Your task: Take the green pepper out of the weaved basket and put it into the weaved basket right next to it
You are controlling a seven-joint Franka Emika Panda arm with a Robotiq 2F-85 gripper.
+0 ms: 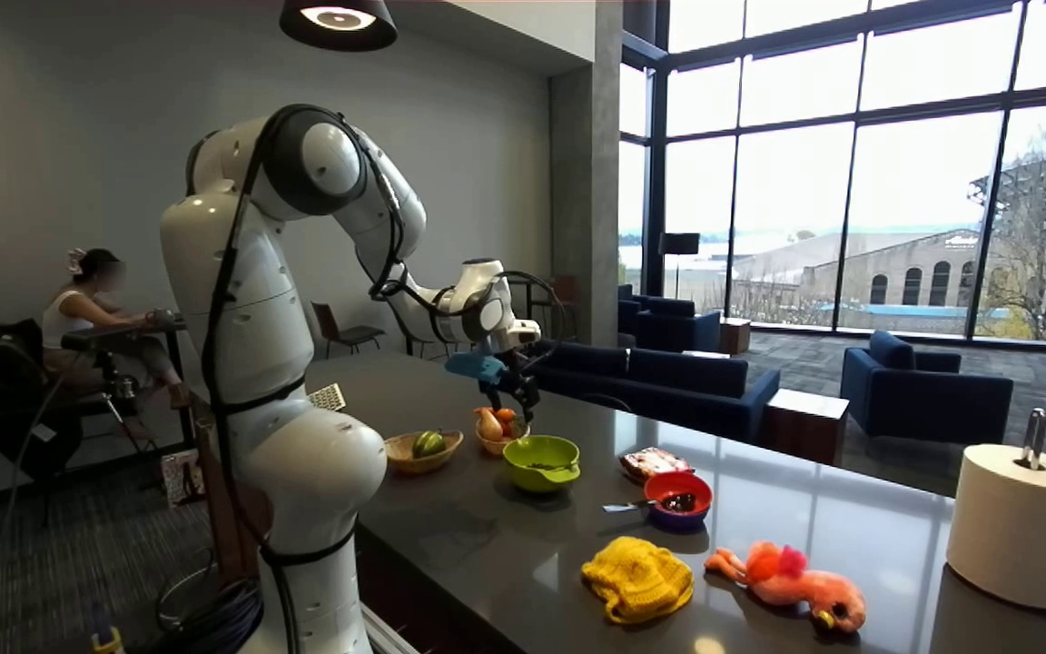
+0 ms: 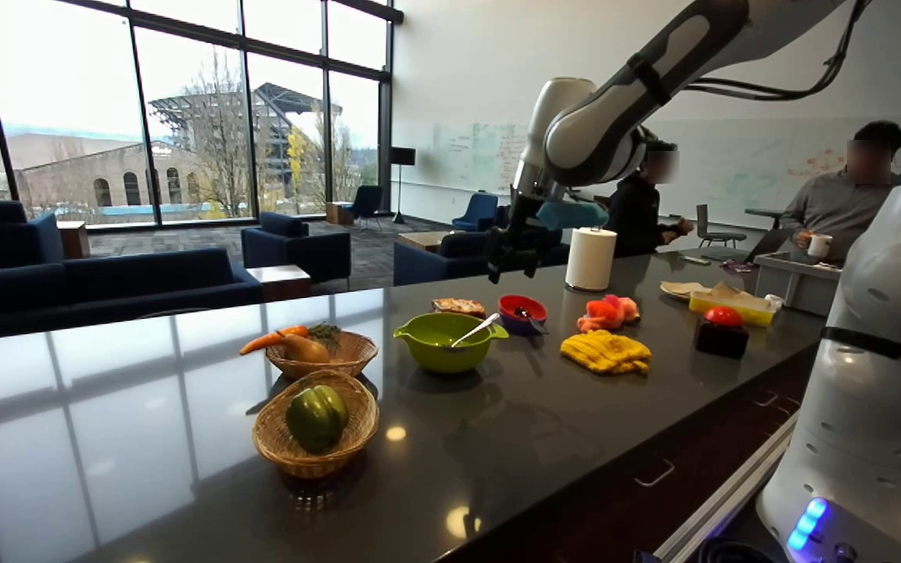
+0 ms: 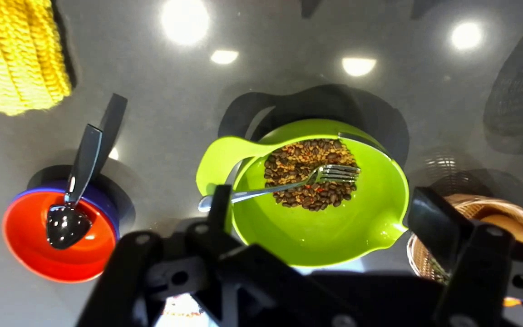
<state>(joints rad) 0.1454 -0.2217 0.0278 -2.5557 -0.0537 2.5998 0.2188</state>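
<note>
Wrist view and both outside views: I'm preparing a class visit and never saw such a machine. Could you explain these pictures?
The machine is a robot arm with one gripper, its two-fingered hand. Two pictures come from cameras standing outside the robot; the wrist view comes from a camera on its wrist, looking down past the fingers.

On the dark counter, a green pepper sits in a basket; beside that, another basket holds a carrot and more. Also there: a green bowl with a fork, a red bowl with a spoon, and a pink toy.

The fingers stand apart; nothing is held.
</note>
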